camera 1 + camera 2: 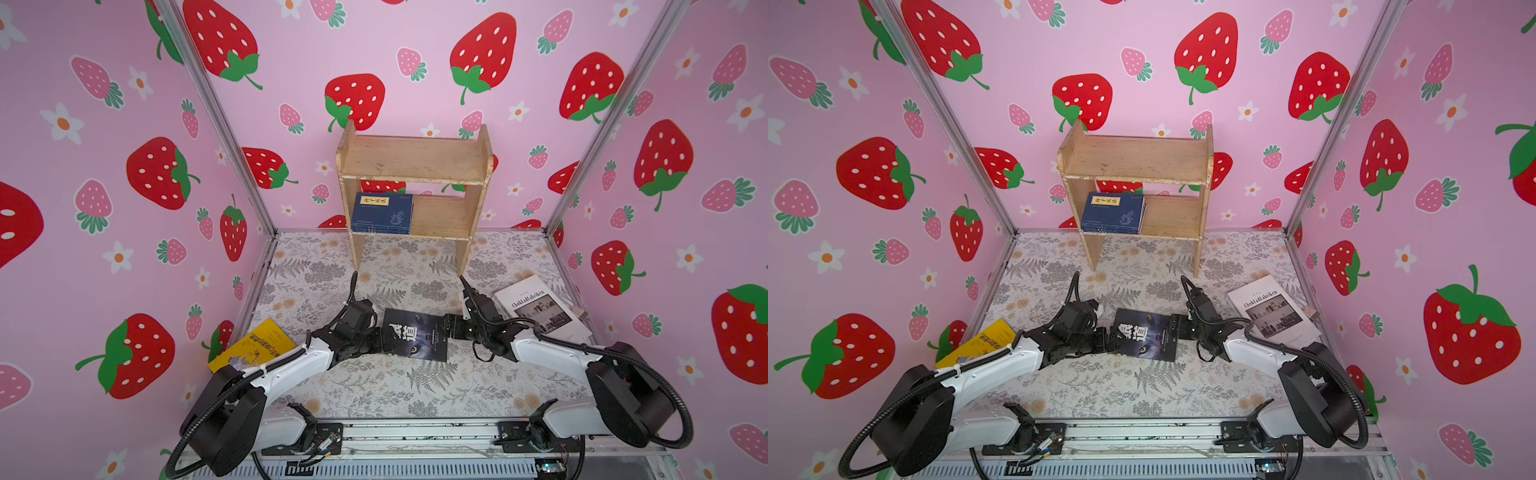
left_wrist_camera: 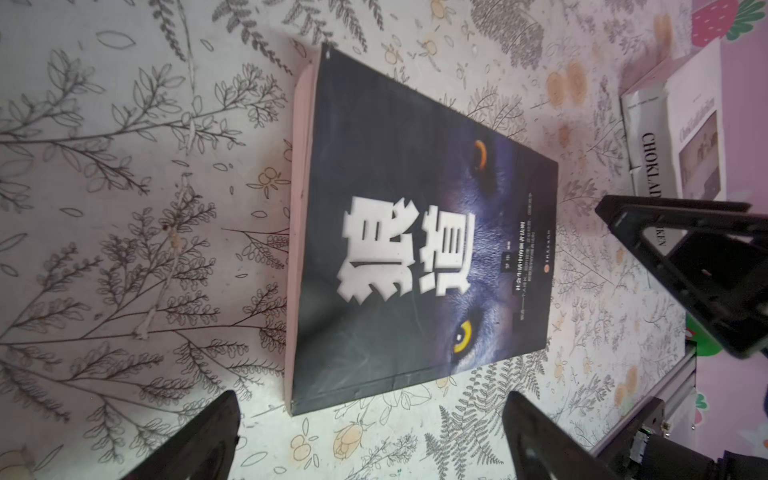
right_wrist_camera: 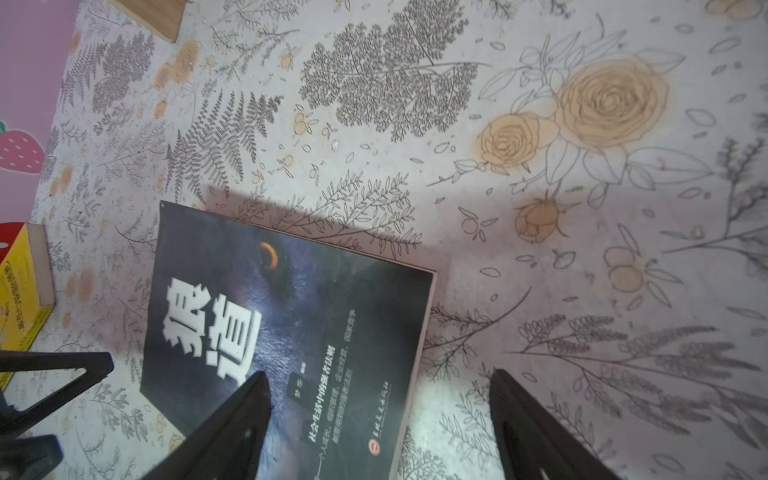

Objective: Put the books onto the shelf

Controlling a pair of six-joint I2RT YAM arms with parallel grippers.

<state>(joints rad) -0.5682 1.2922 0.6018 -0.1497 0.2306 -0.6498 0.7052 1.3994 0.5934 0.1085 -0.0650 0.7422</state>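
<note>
– Black fingers of the left claw (image 2: 372, 397) stand wide apart and hold nothing. Their tips are just at the edge of the black book (image 2: 415, 249) that faces this claw. I think it is a short page edge, because pale pages show there.
– And the right claw (image 3: 378, 374)?
– Also spread, with nothing between. One finger hangs over the cover, its partner is past the pale page edge, above the bare desk (image 3: 582, 249). So the two claws face each other with the black book between them.
– How will this book handle?
– It lies flat, cover up, on the desk, so no gap is under it for a finger. It looks like a paperback of middle thickness: not heavy, but the cover is smooth and will bend. I would push at the spine side and take hold on the page edge, pinching the whole block, not the cover only.
– The other books?
– Left of the black book, the yellow book (image 1: 253, 345) is by the wall (image 1: 166, 291). Right of it, the white book (image 1: 540, 309). Behind it stands the shelf (image 1: 415, 160), with navy books (image 1: 382, 212) lying on the lower board; the upper board is free.
</note>
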